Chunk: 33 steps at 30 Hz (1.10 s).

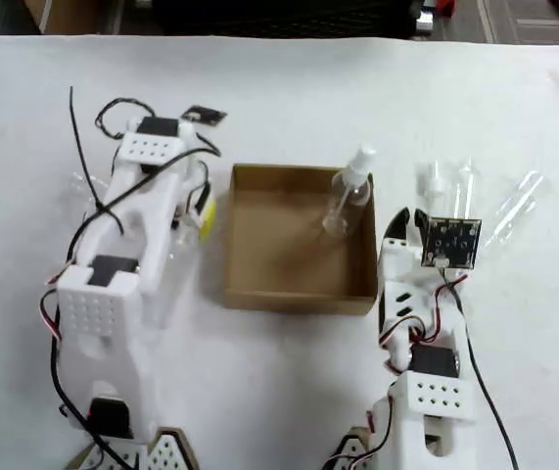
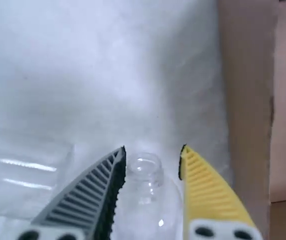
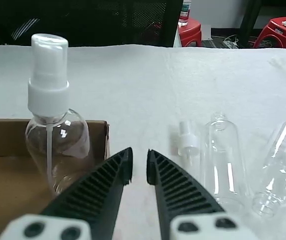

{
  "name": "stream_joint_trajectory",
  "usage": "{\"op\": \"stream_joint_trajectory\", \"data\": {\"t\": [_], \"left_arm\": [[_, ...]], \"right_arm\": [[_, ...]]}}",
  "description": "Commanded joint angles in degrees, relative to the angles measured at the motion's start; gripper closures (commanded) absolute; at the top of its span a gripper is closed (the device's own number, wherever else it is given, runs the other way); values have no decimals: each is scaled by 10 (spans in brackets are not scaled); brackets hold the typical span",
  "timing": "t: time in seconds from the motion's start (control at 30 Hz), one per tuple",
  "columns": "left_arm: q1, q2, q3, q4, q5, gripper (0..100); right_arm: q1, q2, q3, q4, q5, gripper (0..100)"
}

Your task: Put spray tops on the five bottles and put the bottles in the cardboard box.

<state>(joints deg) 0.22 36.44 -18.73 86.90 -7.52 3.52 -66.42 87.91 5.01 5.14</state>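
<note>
Bottle (image 2: 145, 175), uncapped, is judged grasped in the left gripper (image 2: 153, 148) jaws beside the cardboard box (image 1: 299, 299), long axis along the jaws, open neck presented at the tips for capping. The right gripper (image 3: 139, 151) jaws are held narrowly parted, empty; a capped bottle (image 1: 346, 196) is stood upright inside the box.

Cardboard box (image 1: 279, 250): brown, open-topped, flat on the table. Capped bottle (image 3: 55, 135): clear, white spray top fitted, upright in the box's far right corner. Right of the box lie a loose spray top (image 3: 187, 142) and two uncapped clear bottles (image 3: 225, 160) (image 3: 278, 165). Left of the box lies an open-necked bottle (image 2: 145, 185), with another clear bottle (image 2: 27, 170) farther out.
</note>
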Motion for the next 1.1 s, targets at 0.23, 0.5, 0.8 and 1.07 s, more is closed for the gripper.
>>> {"op": "stream_joint_trajectory", "data": {"t": [0.23,0.5,0.8,1.07], "left_arm": [[-5,3,-36,4,-8,832],[-4,3,-40,17,-8,904],[-4,3,-39,25,-9,877],[-9,3,-40,48,-9,837]], "right_arm": [[-2,-4,-5,-14,6,960],[-2,-4,-5,-14,6,960],[-2,-4,-5,-14,6,960],[-2,-4,-5,-14,6,960]]}}
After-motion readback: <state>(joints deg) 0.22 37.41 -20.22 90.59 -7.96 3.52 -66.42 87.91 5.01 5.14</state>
